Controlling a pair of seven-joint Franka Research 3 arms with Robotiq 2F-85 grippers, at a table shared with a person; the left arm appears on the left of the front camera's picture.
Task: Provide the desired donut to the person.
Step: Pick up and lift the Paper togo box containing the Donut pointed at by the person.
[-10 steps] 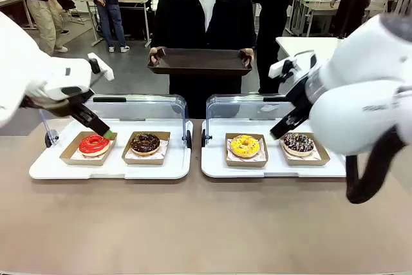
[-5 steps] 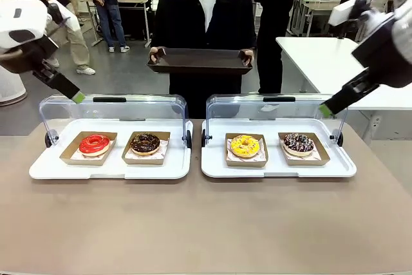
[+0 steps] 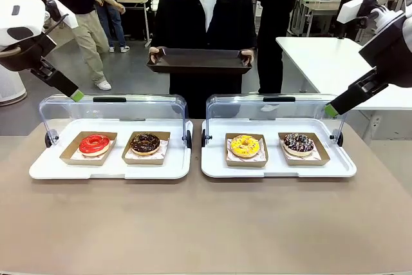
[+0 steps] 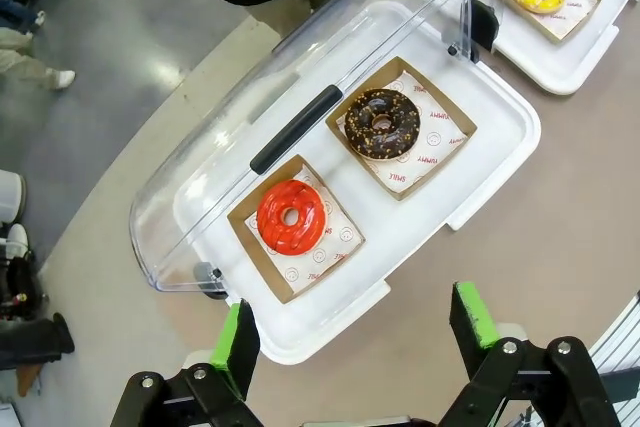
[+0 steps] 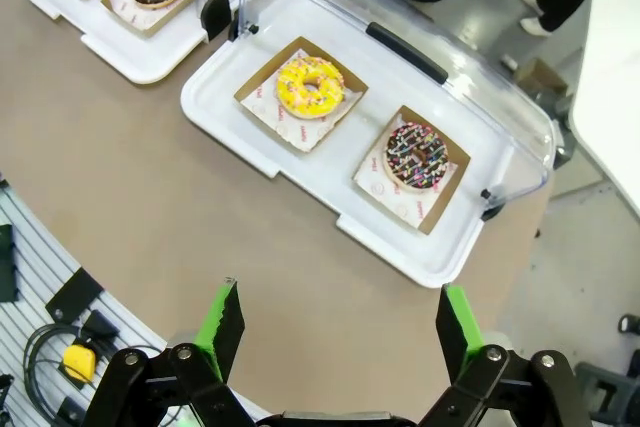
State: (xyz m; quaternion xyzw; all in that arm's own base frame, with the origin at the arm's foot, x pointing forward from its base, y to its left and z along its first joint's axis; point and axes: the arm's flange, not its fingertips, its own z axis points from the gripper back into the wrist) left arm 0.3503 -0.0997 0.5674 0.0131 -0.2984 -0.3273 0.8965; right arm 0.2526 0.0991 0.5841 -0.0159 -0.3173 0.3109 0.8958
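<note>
1. Donuts sit four in a row, each in its own card tray: the red donut (image 3: 94, 143) and chocolate donut (image 3: 145, 142) on the left white tray (image 3: 109, 170), the yellow donut (image 3: 244, 145) and sprinkled donut (image 3: 299, 143) on the right white tray (image 3: 277, 169). Both clear lids (image 3: 112, 109) are swung up at the far side.
2. Just changed: both arms have lifted off the trays and pulled out to the sides. The left gripper (image 4: 355, 332) hangs high over the near edge of the left white tray, and the right gripper (image 5: 340, 317) hangs high over the worktop (image 3: 206, 223) just near of the right one. Both sets of jaws stand wide and hold nothing.
3. For the task, this looks like a reset, with no donut picked. The person (image 3: 203, 24) waits at the far side holding a dark serving tray (image 3: 200, 61) with nothing on it, so the handover has not started.
4. Against the frame a second ago:
   - the left fingers were down beside the red donut, and the right arm was low by the sprinkled donut, hiding part of the view; both are now clear;
   - the donuts, lids and serving tray have not moved.
</note>
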